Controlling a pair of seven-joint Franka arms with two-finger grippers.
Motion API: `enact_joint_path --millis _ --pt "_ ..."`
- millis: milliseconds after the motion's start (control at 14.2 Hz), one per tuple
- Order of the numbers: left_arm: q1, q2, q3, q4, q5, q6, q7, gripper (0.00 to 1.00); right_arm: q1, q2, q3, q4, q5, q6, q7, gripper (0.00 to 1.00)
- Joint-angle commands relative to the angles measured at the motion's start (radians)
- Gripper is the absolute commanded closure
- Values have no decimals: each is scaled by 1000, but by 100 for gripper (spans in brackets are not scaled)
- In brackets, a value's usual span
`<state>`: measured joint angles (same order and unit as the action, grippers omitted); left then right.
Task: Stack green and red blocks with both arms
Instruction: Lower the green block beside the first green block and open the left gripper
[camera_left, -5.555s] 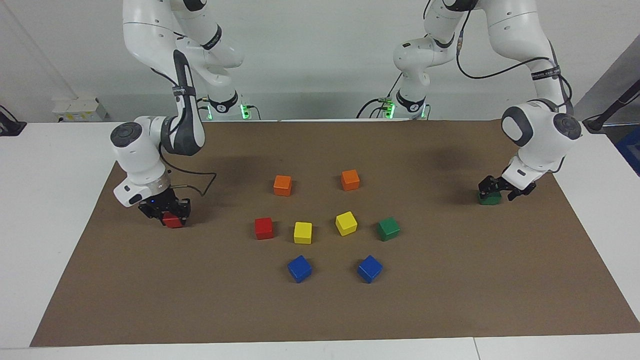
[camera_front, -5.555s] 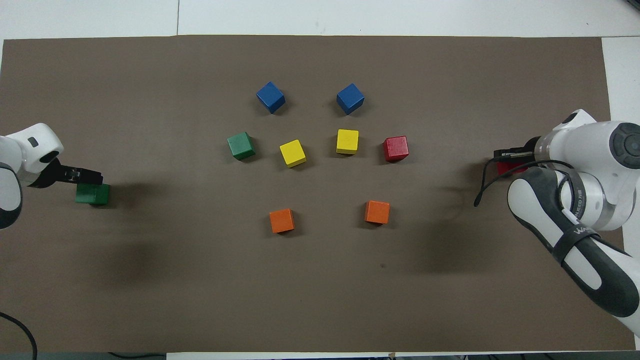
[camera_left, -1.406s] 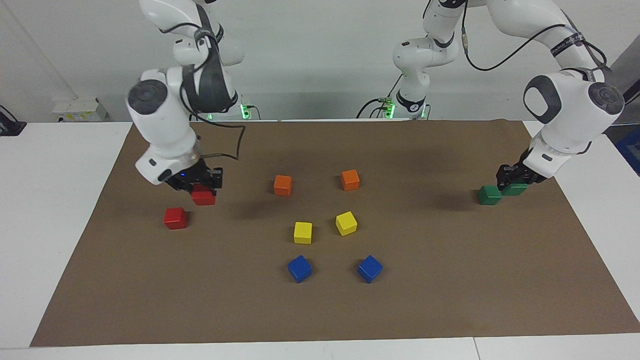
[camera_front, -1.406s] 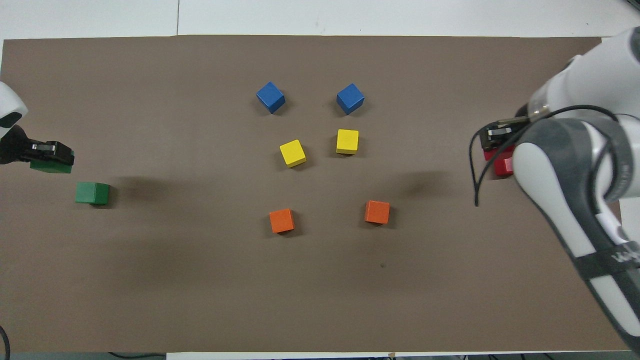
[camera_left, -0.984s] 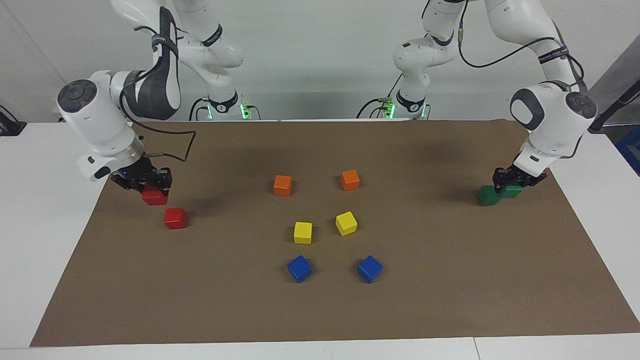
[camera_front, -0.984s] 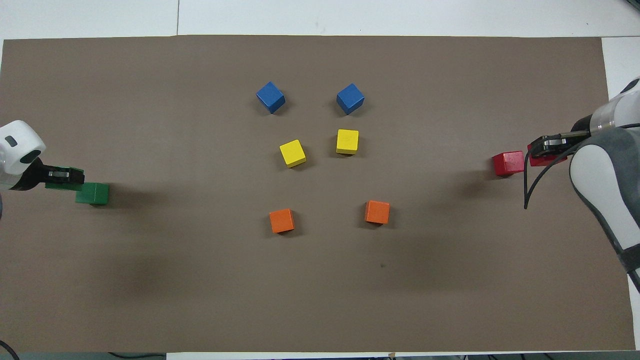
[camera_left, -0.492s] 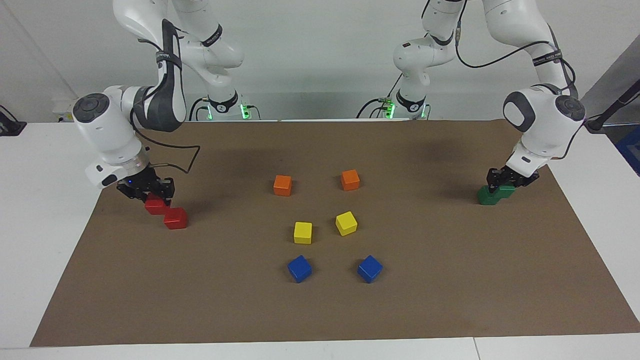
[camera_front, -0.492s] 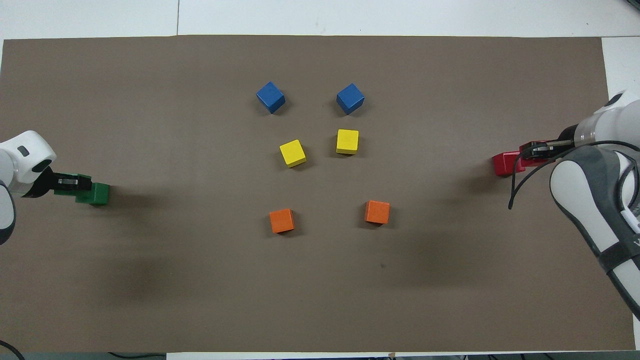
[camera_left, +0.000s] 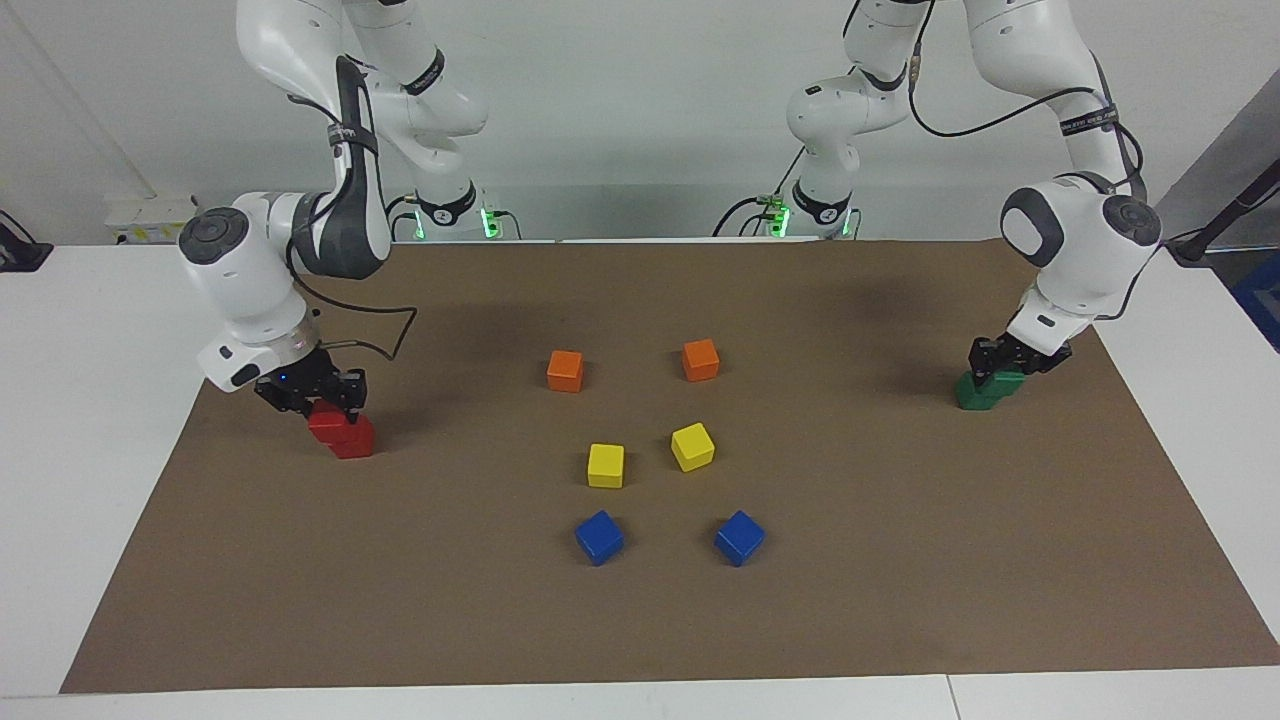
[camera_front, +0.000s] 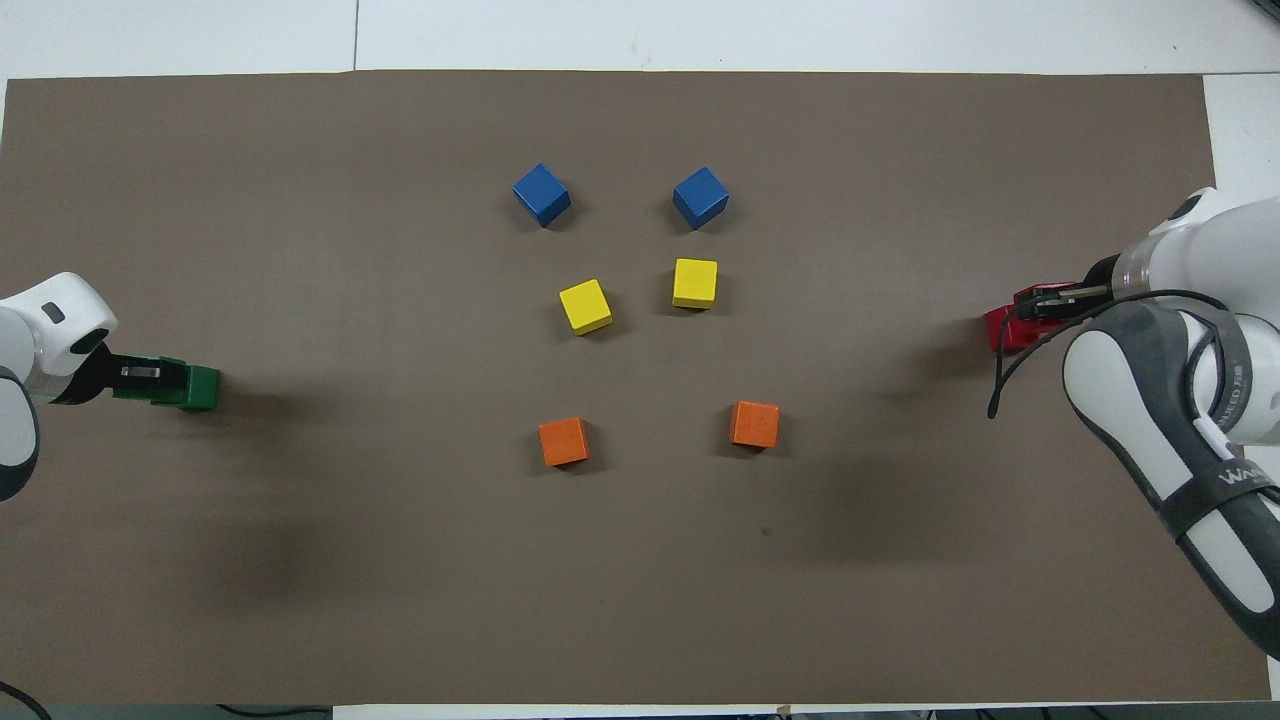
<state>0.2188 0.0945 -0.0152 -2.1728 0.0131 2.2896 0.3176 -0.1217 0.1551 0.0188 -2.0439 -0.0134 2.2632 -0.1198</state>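
Gripping a red cube (camera_left: 326, 424), the right gripper (camera_left: 312, 398) has its fingers closed on the cube's sides and holds it over a second red cube (camera_left: 353, 440) lying on the brown mat (camera_left: 640, 620), near the table's edge at the right arm's end. The held cube sits partly over the lower one, offset toward that edge; whether they touch cannot be told. Cubes have no long axis, but both reds sit about square to the mat's edges.

Near the edge at the left arm's end, the left gripper (camera_left: 1010, 360) is closed on a green cube (camera_left: 1005, 380), set over a second green cube (camera_left: 975, 394) on the mat and likewise offset toward the edge.

Mid-table lie two orange cubes (camera_left: 565, 370), two yellow cubes (camera_left: 605, 465) and two blue cubes (camera_left: 599, 537).
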Motion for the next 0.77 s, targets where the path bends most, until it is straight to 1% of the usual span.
enact_joint_path --millis 0,70,141,211,281,562,703 --pt "14 -25 -8 -42 -15 37 29 100 -1 1 6 -10 6 24 -23 100" --pt "14 -25 -8 -45 -15 40 43 100 -3 1 4 -13 6 24 -23 100" --pt "14 -24 -8 -45 -15 42 52 91 -3 1 4 -21 6 24 -27 100" --pt "16 -19 -8 -45 -15 42 52 39 -3 1 4 -31 6 47 -40 100" --pt "16 -19 -8 -44 -15 42 54 0 -4 0 4 -47 6 76 -46 100" --pt "16 -18 -6 -36 -15 31 80 0 -7 -3 4 -56 6 81 -49 100" --pt "16 -12 -6 -6 -15 5 87 0 -7 -8 4 -65 6 81 -50 100"
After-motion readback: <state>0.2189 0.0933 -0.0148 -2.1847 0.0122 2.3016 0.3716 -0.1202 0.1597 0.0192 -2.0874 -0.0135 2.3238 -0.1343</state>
